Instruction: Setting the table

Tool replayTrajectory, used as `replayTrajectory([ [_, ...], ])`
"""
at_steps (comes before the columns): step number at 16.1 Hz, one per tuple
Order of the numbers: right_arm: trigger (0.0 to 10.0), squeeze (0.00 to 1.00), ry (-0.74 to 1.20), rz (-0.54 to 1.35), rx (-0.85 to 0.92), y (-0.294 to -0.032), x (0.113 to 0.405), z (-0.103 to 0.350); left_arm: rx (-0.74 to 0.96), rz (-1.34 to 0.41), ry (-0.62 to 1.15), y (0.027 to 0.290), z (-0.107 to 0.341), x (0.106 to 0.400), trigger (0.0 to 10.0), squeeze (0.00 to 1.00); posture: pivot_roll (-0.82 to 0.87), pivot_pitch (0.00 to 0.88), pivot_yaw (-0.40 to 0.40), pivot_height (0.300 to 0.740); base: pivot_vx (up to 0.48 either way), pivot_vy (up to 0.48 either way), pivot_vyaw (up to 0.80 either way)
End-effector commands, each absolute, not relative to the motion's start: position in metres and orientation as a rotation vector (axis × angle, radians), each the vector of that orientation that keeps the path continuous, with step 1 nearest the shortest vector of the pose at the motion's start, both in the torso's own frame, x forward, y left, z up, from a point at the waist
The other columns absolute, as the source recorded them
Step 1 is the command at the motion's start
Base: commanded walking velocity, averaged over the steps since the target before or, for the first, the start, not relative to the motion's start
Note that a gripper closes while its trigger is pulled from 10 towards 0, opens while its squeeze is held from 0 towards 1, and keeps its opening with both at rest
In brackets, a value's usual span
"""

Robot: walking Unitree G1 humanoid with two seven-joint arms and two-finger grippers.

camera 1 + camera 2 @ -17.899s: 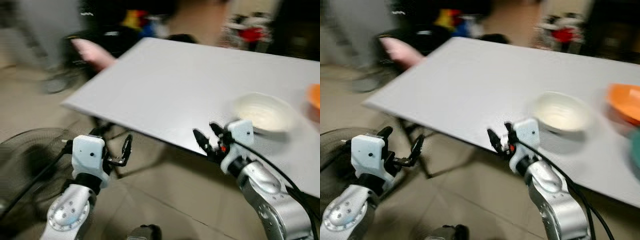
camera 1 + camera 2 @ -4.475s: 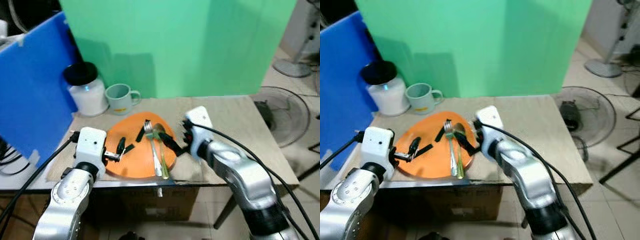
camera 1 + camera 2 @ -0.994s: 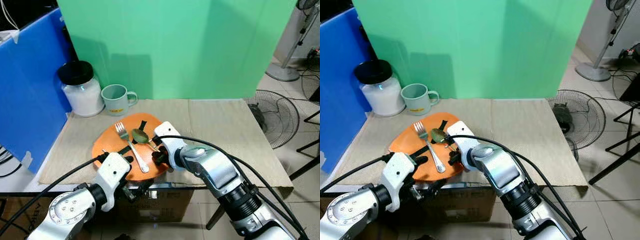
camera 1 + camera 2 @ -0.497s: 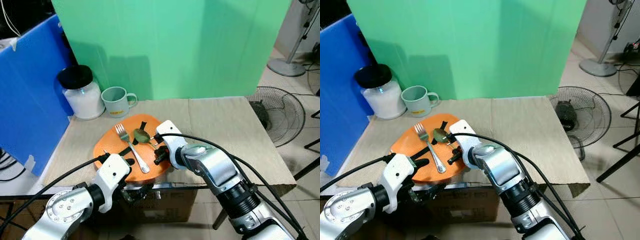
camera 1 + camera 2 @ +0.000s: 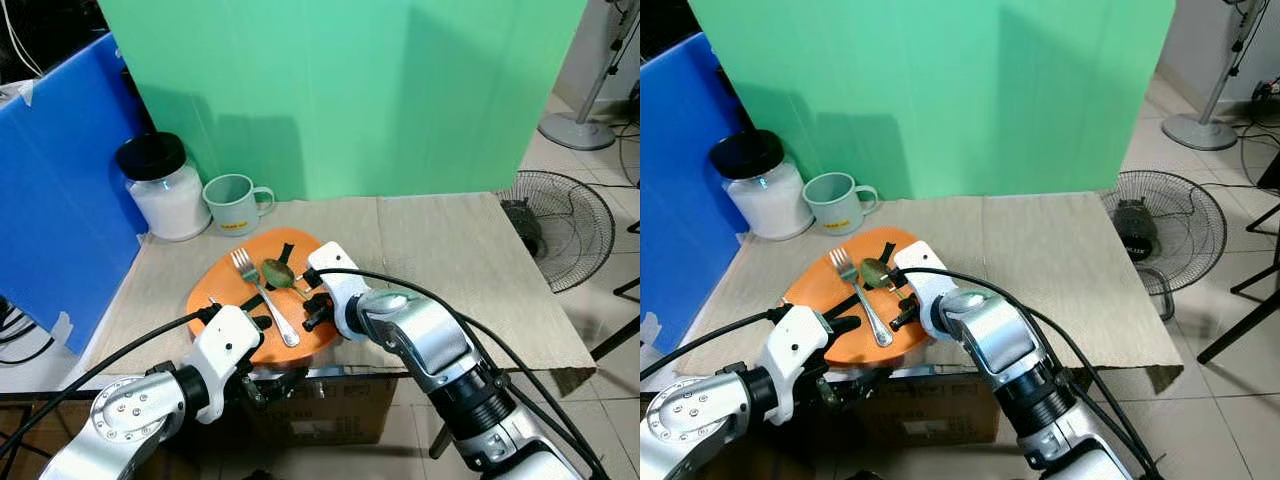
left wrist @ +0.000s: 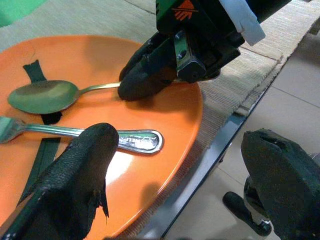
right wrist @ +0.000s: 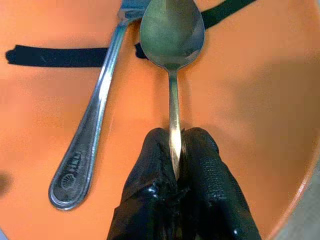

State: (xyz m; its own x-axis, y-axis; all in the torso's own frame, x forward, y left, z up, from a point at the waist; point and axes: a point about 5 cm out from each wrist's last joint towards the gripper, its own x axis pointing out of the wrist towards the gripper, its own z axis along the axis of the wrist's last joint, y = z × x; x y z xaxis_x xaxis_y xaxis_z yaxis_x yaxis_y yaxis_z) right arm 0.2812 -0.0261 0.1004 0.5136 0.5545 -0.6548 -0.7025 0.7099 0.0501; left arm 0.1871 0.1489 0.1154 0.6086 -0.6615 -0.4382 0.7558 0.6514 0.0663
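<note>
An orange plate (image 5: 215,295) with black stripes lies at the front edge of the mat-covered table. On it rest a steel fork (image 5: 262,302) and a spoon (image 5: 277,272), side by side. My right gripper (image 5: 312,310) is over the plate's right side, shut on the spoon's thin handle (image 7: 173,125), with the bowl of the spoon (image 7: 171,30) pointing away. My left gripper (image 5: 266,350) is open at the plate's near rim, one finger (image 6: 75,175) above the plate (image 6: 165,115) and the other (image 6: 280,175) below the table edge. The fork's handle (image 6: 135,140) lies between both grippers.
A white jar with a black lid (image 5: 164,190) and a pale green mug (image 5: 235,203) stand behind the plate. A blue board (image 5: 50,200) rises at the left, a green screen (image 5: 350,90) behind. The woven mat (image 5: 460,250) is bare to the right. A floor fan (image 5: 562,230) stands beyond the table.
Long ago I faced a white table with a bowl. 4.5 s ago my right gripper was beside the cutlery. Over the last second it stays shut on the spoon; the view shifted slightly.
</note>
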Motion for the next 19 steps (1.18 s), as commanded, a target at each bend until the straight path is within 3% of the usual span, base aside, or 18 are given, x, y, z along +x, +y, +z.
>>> replayTrajectory([
  [1,0.0,0.00,0.657,0.786,-0.203,-0.024,0.282,0.105,0.262,-0.803,0.405,0.154,0.116,0.187,10.0,0.00,-0.05,0.000,0.095,0.740,0.000,0.000,0.00],
  [7,0.0,0.00,0.364,0.712,-0.050,-0.048,0.294,0.152,0.211,-0.733,0.288,0.153,0.140,0.189,10.0,0.00,-0.03,0.000,0.081,0.740,0.000,0.000,0.00],
  [8,10.0,0.00,0.294,0.693,-0.015,-0.062,0.289,0.164,0.195,-0.665,0.241,0.153,0.144,0.193,10.0,0.00,-0.03,0.000,0.085,0.740,0.000,0.000,0.00],
  [11,10.0,0.00,0.200,0.552,0.051,-0.107,0.270,0.176,0.215,-0.423,0.163,0.151,0.146,0.211,10.0,0.00,-0.05,0.000,0.092,0.740,0.000,0.000,0.00],
  [16,10.0,0.00,0.124,0.240,-0.020,-0.154,0.263,0.181,0.166,-0.356,0.064,0.128,0.155,0.229,10.0,0.00,-0.10,0.000,0.109,0.740,0.000,0.000,-0.80],
  [19,10.0,0.00,0.191,0.204,0.001,-0.165,0.262,0.172,0.148,-0.330,0.060,0.124,0.153,0.236,10.0,0.00,-0.11,0.000,0.085,0.740,0.000,0.000,-0.80],
])
